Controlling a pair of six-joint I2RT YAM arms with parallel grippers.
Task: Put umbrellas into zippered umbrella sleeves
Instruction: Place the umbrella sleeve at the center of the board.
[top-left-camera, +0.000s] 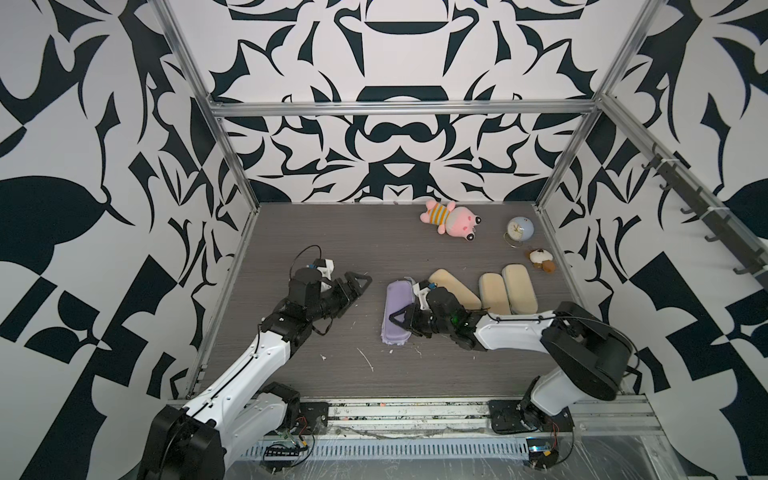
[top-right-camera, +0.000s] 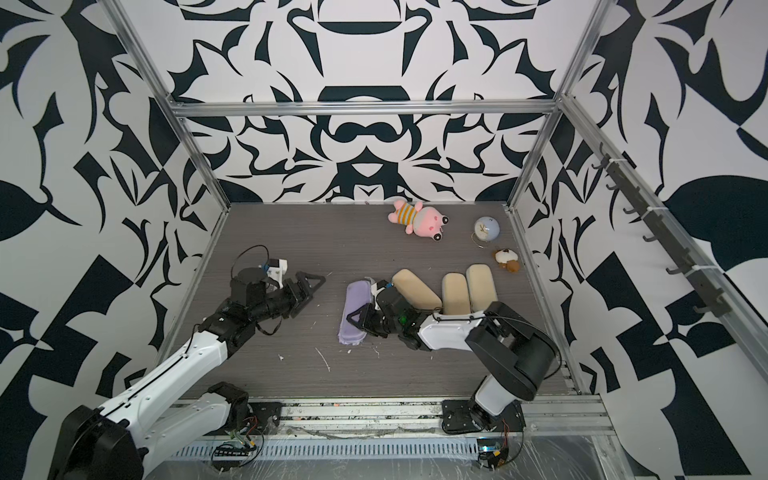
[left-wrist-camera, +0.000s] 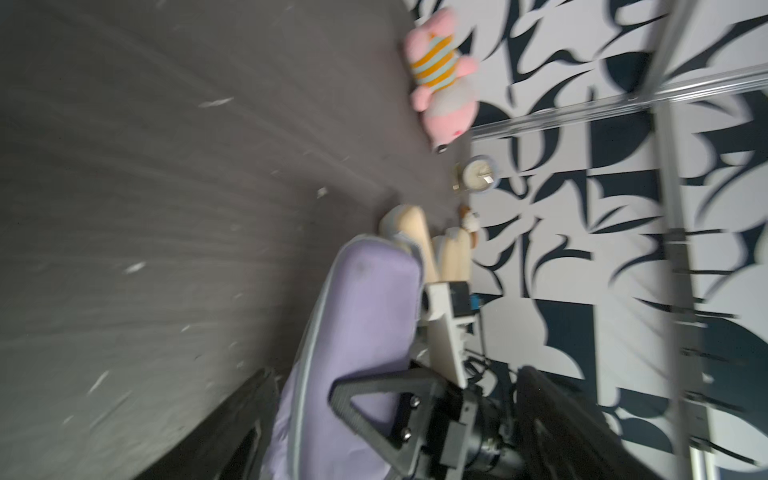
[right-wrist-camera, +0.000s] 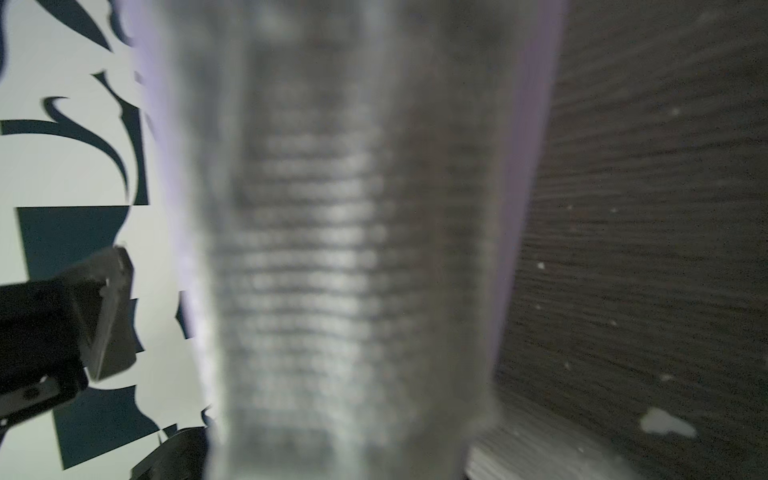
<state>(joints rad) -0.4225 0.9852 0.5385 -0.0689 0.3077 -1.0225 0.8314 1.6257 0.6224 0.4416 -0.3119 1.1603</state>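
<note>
Lavender sleeve (top-left-camera: 397, 297): clamped in right gripper (top-left-camera: 395, 322). Left gripper (top-left-camera: 359, 284): spread, empty. Three beige sleeves (top-left-camera: 493, 293), partly behind right arm (top-left-camera: 511, 332); pink plush (top-left-camera: 451, 220); clock (top-left-camera: 519, 228).

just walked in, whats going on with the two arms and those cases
Two robot arms are packing umbrellas into zip sleeves. The right gripper looks clamped on the edge of the lavender sleeve, which is held tilted. The left gripper hangs open and empty, apart from it. Three beige sleeves lie shut nearby, and no loose umbrella shows. Whether the lavender one is fully zipped is unclear.
</note>
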